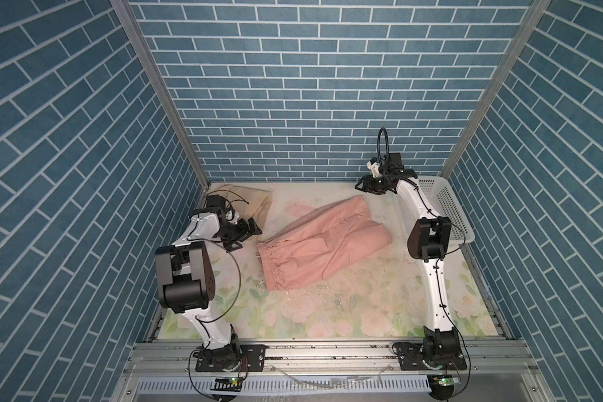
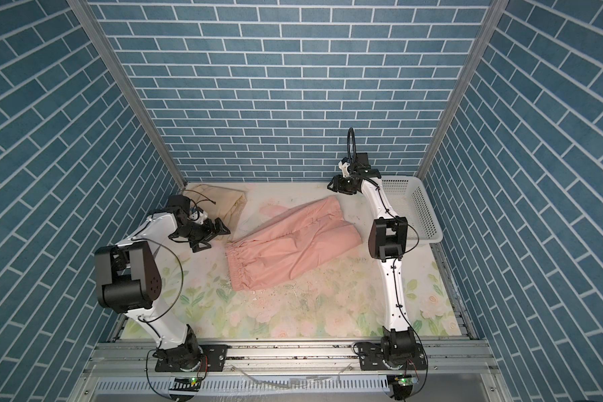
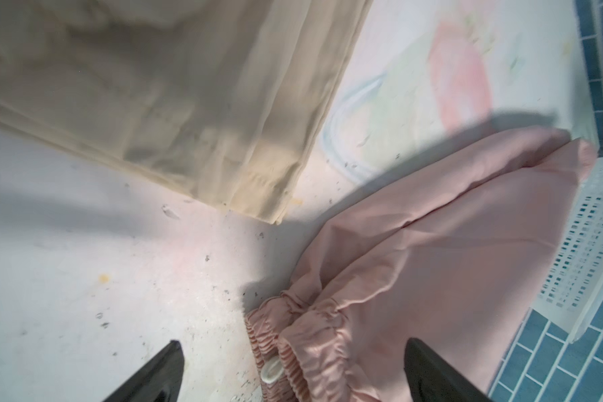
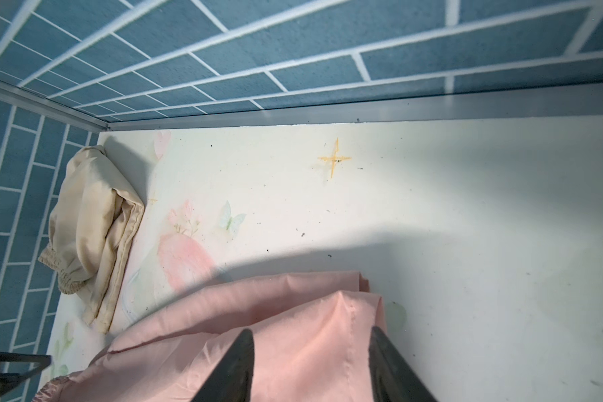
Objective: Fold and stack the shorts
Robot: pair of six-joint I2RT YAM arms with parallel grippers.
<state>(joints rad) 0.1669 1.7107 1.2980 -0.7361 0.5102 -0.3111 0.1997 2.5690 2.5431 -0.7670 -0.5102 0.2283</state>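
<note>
The salmon pink shorts (image 1: 321, 243) (image 2: 286, 247) lie flat mid-table, doubled over, with the gathered waist to the left and the legs running toward the back right. The beige shorts (image 1: 248, 200) (image 2: 223, 198) sit folded in the back left corner. My left gripper (image 1: 249, 231) (image 3: 293, 343) hangs open just above the pink waistband (image 3: 293, 348), where a white drawstring end (image 3: 272, 370) shows. My right gripper (image 1: 362, 186) (image 4: 311, 330) stands open above the far leg hem (image 4: 349, 313), holding nothing.
A white perforated basket (image 1: 442, 202) (image 2: 415, 205) stands at the back right, behind the right arm. Blue brick-pattern walls close in the back and both sides. The floral table (image 1: 345, 313) stretches toward the front rail.
</note>
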